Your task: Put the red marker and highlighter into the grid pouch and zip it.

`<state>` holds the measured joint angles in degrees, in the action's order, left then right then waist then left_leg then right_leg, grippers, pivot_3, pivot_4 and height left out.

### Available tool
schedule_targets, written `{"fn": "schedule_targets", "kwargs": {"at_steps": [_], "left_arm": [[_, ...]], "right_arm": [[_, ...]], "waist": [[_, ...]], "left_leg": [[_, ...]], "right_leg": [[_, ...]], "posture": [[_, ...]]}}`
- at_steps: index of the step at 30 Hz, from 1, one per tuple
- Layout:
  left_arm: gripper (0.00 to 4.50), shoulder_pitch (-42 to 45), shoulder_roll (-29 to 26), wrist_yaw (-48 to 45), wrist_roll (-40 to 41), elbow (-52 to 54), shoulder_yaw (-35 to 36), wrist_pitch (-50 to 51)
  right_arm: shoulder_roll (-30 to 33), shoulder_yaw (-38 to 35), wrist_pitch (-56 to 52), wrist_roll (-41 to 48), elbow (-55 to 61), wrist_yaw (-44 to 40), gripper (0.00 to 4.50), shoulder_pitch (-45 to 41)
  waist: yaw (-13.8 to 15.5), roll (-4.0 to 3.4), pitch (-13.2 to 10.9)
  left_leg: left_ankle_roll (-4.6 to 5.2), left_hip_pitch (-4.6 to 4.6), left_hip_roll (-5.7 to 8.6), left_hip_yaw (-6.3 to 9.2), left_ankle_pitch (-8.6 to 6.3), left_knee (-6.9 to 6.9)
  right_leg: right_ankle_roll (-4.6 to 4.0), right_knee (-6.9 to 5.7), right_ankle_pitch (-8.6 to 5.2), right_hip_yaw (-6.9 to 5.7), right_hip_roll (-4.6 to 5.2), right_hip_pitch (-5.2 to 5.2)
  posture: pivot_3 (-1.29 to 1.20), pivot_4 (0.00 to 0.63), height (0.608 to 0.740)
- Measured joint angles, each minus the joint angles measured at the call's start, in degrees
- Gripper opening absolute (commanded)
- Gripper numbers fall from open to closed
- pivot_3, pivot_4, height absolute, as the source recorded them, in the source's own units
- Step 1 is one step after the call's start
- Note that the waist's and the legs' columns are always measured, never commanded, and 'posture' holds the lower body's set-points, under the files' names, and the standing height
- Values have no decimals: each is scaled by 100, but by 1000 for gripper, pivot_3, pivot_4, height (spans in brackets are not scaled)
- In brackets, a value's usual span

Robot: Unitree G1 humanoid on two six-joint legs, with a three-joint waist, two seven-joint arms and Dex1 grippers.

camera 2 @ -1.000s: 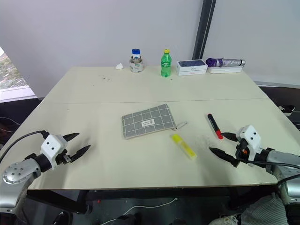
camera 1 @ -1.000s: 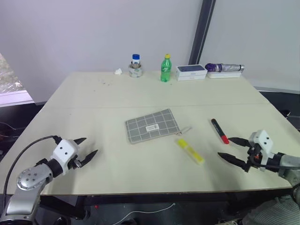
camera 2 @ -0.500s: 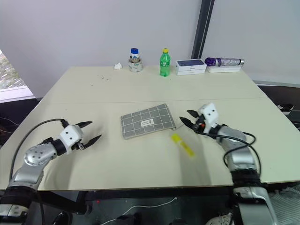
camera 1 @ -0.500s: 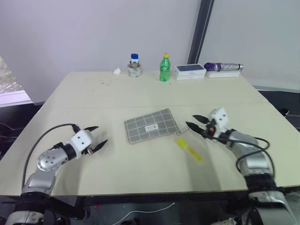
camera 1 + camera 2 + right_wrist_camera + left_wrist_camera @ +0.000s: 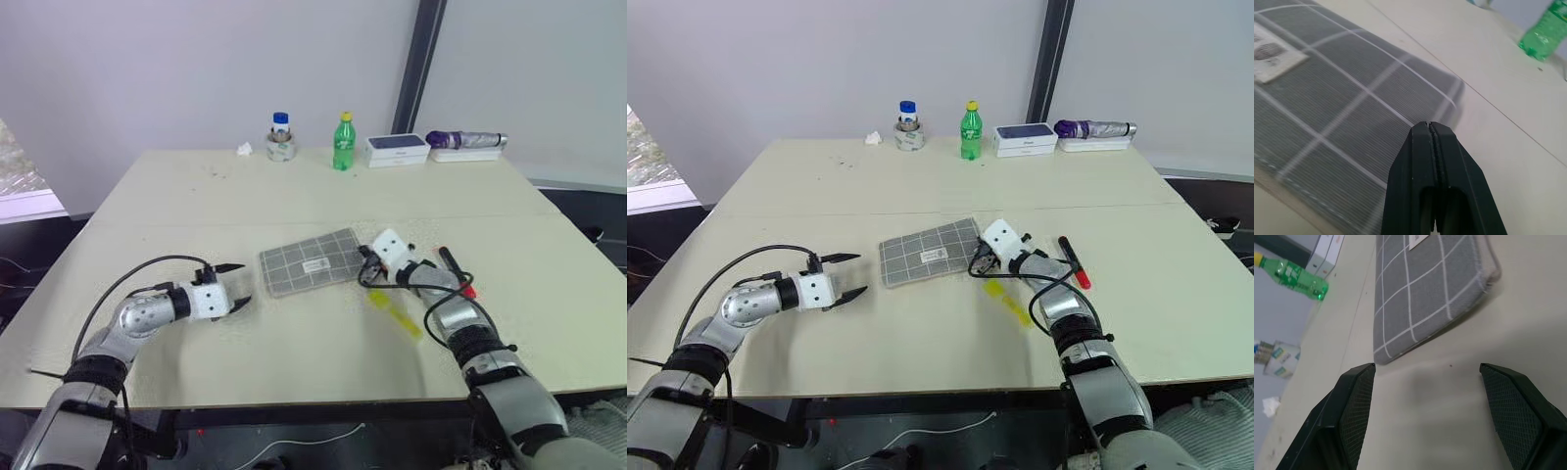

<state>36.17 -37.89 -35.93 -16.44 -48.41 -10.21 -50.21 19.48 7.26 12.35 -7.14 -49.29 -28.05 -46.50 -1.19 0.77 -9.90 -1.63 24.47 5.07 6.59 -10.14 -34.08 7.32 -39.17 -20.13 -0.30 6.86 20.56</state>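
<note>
While the left gripper (image 5: 235, 287) hovers just above the counter (image 5: 294, 196), its two black fingers (image 5: 1354, 406) stand spread wide apart and hold nothing; the near left corner of the grid pouch (image 5: 312, 261) lies just ahead of the tips, apart from them, with bare counter surface between the two fingers. On the other side, the right gripper (image 5: 1428, 128) has its fingers pressed flat together, pad against pad, with no visible gap and nothing visible between them. These closed tips sit at the pouch's right edge, directly over the grey gridded fabric as the right wrist view shows; whether they touch the fabric or pinch any part of the zipper cannot be told. The pouch lies flat on the counter between the two grippers, its white label facing up. Just behind the right fingers, on the near side of that arm, the highlighter (image 5: 397, 313) lies flat on the counter, apart from the pouch. Beyond the right wrist, further to the right of the fingers, the red marker (image 5: 457, 271) lies on the counter, red end nearer the front edge. Neither pen is touched by any finger.
</note>
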Motion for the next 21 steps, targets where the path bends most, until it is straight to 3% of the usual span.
{"fn": "schedule_targets", "kwargs": {"at_steps": [8,15,21], "left_arm": [[3598,529,342,716,-651,-539,-383,-314],[3598,839,777,886,-677,-947,-524,-386],[717,955,958,528,-464,-1139,-612,-538]], "right_arm": [[-23,172,316,-293,-448,150,45,-126],[-24,171,349,-317,-457,38,45,-126],[-24,171,373,-317,-444,-48,0,-125]], "waist": [[8,0,2],[-1,0,2],[-27,-2,4]], "left_leg": [[1,-1,2,1,0,-6],[0,-1,3,1,1,-7],[-7,-1,2,1,5,-7]], "right_leg": [[1,-5,0,0,0,-3],[1,-7,0,-1,0,-2],[1,-8,0,-1,-2,-2]], "posture": [[0,150,740],[0,150,740],[0,150,740]]}}
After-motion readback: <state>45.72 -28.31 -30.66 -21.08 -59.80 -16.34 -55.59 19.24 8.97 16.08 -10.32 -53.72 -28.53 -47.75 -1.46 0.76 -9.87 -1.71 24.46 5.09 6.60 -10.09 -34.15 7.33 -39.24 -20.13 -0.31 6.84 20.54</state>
